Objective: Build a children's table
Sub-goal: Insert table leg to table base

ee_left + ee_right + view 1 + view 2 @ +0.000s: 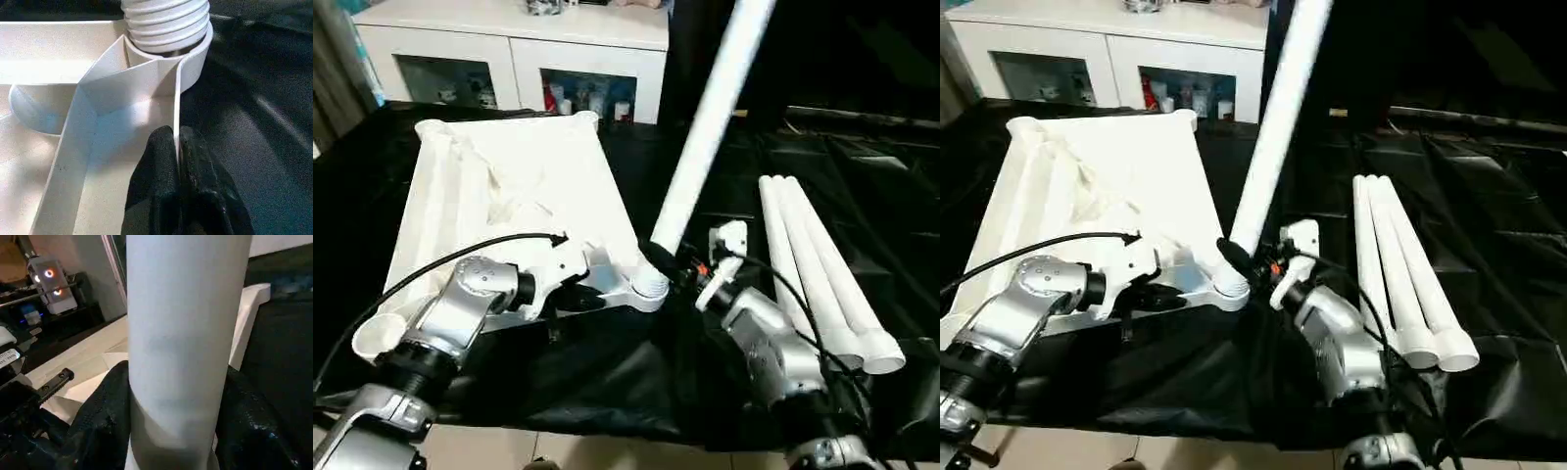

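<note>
The children's table top [509, 186] lies upside down on the black-covered work table, rim facing up. My left gripper [177, 139] is shut on the thin rim wall [176, 93] just beside the near right corner socket [198, 63]. A long white leg [710, 117] stands in that socket, leaning away to the right, its threaded end [166, 19] sitting in the ring. My right gripper [668, 259] is shut on the leg's lower part, with a black finger [105, 421] on each side of the tube. Three more white legs [818, 264] lie side by side to the right.
A white cabinet [509, 49] with glass doors stands behind the work table. The black cover [607, 372] hangs in folds over the near edge, with tiled floor below. A black cable [460, 257] loops over my left forearm.
</note>
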Robot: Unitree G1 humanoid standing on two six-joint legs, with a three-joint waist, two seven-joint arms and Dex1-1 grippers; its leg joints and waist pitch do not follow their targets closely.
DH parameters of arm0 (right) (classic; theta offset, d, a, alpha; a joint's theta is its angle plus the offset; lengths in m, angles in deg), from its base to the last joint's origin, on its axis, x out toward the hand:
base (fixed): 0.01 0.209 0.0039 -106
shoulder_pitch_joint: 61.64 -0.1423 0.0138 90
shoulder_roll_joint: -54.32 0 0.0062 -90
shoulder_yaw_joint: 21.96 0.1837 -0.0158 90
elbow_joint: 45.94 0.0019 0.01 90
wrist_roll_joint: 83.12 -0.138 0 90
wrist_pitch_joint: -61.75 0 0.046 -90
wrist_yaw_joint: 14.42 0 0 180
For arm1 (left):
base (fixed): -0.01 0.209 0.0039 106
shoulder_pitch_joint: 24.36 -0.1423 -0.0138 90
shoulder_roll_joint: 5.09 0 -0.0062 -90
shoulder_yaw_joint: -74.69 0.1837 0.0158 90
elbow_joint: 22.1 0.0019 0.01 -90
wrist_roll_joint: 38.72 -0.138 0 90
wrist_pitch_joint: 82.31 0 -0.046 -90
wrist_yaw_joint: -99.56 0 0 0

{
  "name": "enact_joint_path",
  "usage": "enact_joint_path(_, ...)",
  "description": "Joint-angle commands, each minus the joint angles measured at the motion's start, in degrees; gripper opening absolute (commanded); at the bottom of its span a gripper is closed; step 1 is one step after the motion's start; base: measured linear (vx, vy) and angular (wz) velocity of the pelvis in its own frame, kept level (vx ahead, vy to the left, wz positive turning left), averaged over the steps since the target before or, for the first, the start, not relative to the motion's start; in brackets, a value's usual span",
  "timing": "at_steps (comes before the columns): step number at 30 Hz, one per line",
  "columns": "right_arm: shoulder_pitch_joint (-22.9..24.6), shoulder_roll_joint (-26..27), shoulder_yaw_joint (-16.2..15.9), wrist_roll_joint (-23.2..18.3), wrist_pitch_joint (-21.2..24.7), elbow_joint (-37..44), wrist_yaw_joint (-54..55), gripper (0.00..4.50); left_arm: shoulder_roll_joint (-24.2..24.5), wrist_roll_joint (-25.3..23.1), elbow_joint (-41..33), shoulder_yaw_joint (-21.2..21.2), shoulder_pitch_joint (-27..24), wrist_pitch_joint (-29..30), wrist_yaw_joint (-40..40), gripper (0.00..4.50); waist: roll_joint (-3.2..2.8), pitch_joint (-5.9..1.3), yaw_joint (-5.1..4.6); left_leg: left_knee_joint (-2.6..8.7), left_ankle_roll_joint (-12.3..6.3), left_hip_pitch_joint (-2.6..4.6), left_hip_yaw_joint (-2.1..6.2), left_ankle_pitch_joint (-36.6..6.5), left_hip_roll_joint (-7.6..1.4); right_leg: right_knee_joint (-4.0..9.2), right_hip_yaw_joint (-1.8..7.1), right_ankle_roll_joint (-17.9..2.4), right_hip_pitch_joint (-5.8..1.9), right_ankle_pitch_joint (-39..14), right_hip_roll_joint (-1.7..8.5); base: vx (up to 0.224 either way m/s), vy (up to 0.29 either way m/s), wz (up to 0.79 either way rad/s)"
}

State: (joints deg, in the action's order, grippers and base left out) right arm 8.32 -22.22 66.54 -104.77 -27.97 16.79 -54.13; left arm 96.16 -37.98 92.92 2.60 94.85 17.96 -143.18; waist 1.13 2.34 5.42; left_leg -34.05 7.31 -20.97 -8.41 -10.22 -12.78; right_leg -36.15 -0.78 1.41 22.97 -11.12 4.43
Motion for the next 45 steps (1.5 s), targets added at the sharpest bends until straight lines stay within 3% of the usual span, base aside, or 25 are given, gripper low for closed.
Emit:
enact_joint_path(1, 2.84, -0.97, 0.84, 3.27, 0.93, -4.51, 2.35, 1.88, -0.42, 0.16, -0.56, -1.01, 1.66, -0.78, 1.65, 0.0, -1.32, -2.84, -0.29, 5.38, 1.61, 0.58, -0.87, -21.62, 0.51, 4.99, 0.87, -10.82, -1.58, -16.39, 1.75, 0.0, 0.0, 0.0)
enact_joint_path(5, 3.94, -1.11, -0.33, 4.76, -0.77, -4.18, 2.89, 1.88, -0.61, -0.34, 0.7, -0.92, 2.39, -1.65, 1.8, 0.0, -1.28, -2.8, -0.45, 5.42, 1.43, 0.49, -0.86, -21.96, 0.56, 5.24, 0.94, -10.3, -1.53, -17.83, 1.79, 0.0, 0.0, 0.0)
enact_joint_path(6, 3.95, -1.32, -0.61, 5.22, -1.08, -4.17, 3.1, 1.88, -0.69, -0.42, 0.9, -0.96, 2.5, -1.78, 1.84, 0.0, -1.03, -2.77, -0.46, 5.43, 1.28, 0.56, -0.93, -21.97, 0.52, 5.31, 0.97, -10.22, -1.42, -18.23, 1.77, 0.0, 0.0, 0.0)
enact_joint_path(8, 3.99, -1.72, -1.27, 6.06, -1.52, -3.85, 3.24, 1.88, -0.77, -0.55, 1.16, -1.01, 2.65, -2.01, 1.92, 0.0, -1.18, -2.73, -0.37, 5.49, 1.29, 0.56, -0.92, -21.81, 0.53, 5.38, 1.01, -10.04, -1.38, -18.78, 1.8, 0.0, 0.0, 0.0)
enact_joint_path(9, 3.95, -2.25, -2.13, 7.36, -2.13, -3.45, 3.67, 1.88, -0.85, -0.66, 1.35, -1.03, 2.72, -2.19, 2.03, 0.0, -0.91, -2.68, -0.48, 5.55, 1.28, 0.47, -0.92, -21.94, 0.5, 5.45, 0.99, -9.82, -1.4, -19.25, 1.78, 0.0, 0.0, 0.0)
enact_joint_path(14, 3.15, -3.39, -3.7, 8.81, -1.68, -2.16, 3.36, 1.88, -1.1, -1.02, 1.71, -0.92, 2.71, -2.66, 2.4, 0.0, -0.71, -2.58, -0.48, 5.65, 1.13, 0.52, -0.89, -22.47, 0.43, 5.67, 1.09, -8.82, -1.17, -21.51, 1.87, 0.0, 0.0, 0.0)
enact_joint_path(17, 2.04, -4.13, -4.69, 9.89, -0.9, -2.21, 2.4, 1.88, -1.03, -1.6, 1.74, -0.61, 2.6, -3.08, 2.57, 0.0, -0.13, -2.52, -0.6, 5.67, 0.87, 0.29, -1.0, -22.07, 0.46, 5.78, 1.1, -8.39, -1.21, -22.23, 1.88, 0.0, 0.0, 0.0)
enact_joint_path(18, 1.82, -4.27, -4.88, 9.99, -0.7, -2.19, 2.16, 1.88, -0.99, -1.77, 1.76, -0.51, 2.6, -3.23, 2.6, 0.0, -0.33, -2.5, -0.57, 5.72, 0.88, 0.29, -0.95, -21.93, 0.45, 5.79, 1.11, -8.14, -1.19, -22.72, 1.93, 0.0, 0.0, 0.0)
enact_joint_path(19, 0.85, -5.06, -5.82, 9.96, 1.01, -1.68, 0.48, 1.88, -0.8, -2.17, 1.74, -0.12, 2.46, -3.71, 2.37, 0.0, 0.37, -2.47, -0.77, 5.7, 0.66, 0.15, -1.01, -21.58, 0.47, 5.9, 1.06, -7.74, -1.28, -23.02, 1.84, 0.0, 0.0, 0.0)
enact_joint_path(21, 0.26, -5.65, -6.52, 9.98, 2.46, -1.33, -0.61, 1.88, -0.63, -2.56, 1.77, 0.19, 2.39, -4.17, 2.18, 0.0, -0.05, -2.49, -0.56, 5.66, 0.55, 0.34, -1.03, -21.0, 0.44, 5.97, 1.18, -7.36, -1.09, -23.54, 1.95, 0.0, 0.0, 0.0)
enact_joint_path(24, -0.19, -6.26, -7.27, 9.95, 3.49, -1.22, -1.88, 1.87, -0.53, -2.75, 1.66, 0.36, 2.27, -4.24, 2.06, 0.0, 0.08, -2.56, -0.57, 5.73, 0.76, 0.29, -1.05, -20.7, 0.35, 5.85, 1.18, -7.57, -1.09, -22.19, 1.95, 0.0, 0.0, 0.0)
enact_joint_path(25, -0.61, -6.94, -8.1, 10.01, 4.11, -1.36, -3.14, 1.87, -0.48, -2.83, 1.51, 0.51, 2.14, -4.33, 1.79, 0.0, 0.42, -2.62, -0.61, 5.75, 0.67, 0.21, -1.01, -20.54, 0.35, 5.74, 1.07, -7.66, -1.25, -21.87, 1.91, 0.0, 0.0, 0.0)
enact_joint_path(30, -1.48, -8.61, -9.67, 9.34, 6.86, -2.16, -8.14, 1.87, -0.31, -2.88, 1.05, 0.65, 1.61, -4.54, 1.21, 0.0, 0.47, -2.73, -0.61, 5.71, 0.49, 0.18, -1.15, -19.4, 0.35, 5.7, 1.12, -8.12, -1.36, -19.84, 1.88, 0.0, 0.0, 0.0)
enact_joint_path(34, -1.12, -9.37, -9.75, 9.42, 6.85, -3.56, -10.55, 1.87, -0.02, -2.35, 0.67, 0.61, 1.12, -5.53, -0.13, 0.0, 0.1, -2.83, -0.57, 5.73, 0.51, 0.21, -1.21, -18.34, 0.33, 5.57, 1.08, -8.84, -1.48, -17.39, 1.81, 0.0, 0.0, 0.0)
enact_joint_path(35, -1.1, -9.62, -9.82, 9.43, 6.63, -4.14, -11.22, 1.87, 0.13, -2.02, 0.57, 0.66, 1.0, -6.21, -0.95, 0.0, 0.23, -2.88, -0.58, 5.69, 0.46, 0.22, -1.25, -18.07, 0.33, 5.5, 1.06, -9.15, -1.56, -16.47, 1.79, 0.0, 0.0, 0.0)
enact_joint_path(36, -1.11, -9.86, -10.0, 9.29, 6.68, -4.61, -12.1, 1.87, 0.41, -1.41, 0.33, 0.65, 0.76, -6.87, -2.3, 0.0, -0.05, -2.91, -0.57, 5.72, 0.5, 0.25, -1.2, -17.87, 0.32, 5.41, 1.06, -9.33, -1.59, -15.99, 1.79, 0.0, 0.0, 0.0)
enact_joint_path(37, -1.17, -10.45, -10.79, 9.39, 6.45, -5.52, -14.21, 1.87, 1.17, 0.36, -0.43, 0.67, 0.17, -8.48, -6.18, 0.0, 0.13, -2.98, -0.67, 5.65, 0.32, 0.13, -1.24, -17.33, 0.34, 5.31, 1.05, -9.7, -1.7, -14.59, 1.73, 0.0, 0.0, 0.0)
enact_joint_path(45, -0.29, -11.79, -13.31, 10.46, 5.57, -4.73, -19.58, 1.87, 2.77, 1.42, -0.93, 1.4, 0.5, -10.25, -11.61, 0.0, 0.47, -3.37, -0.62, 5.36, -0.64, 0.47, -1.51, -13.14, 0.27, 4.41, 0.9, -12.02, -2.16, -4.72, 1.47, 0.0, 0.0, 0.0)
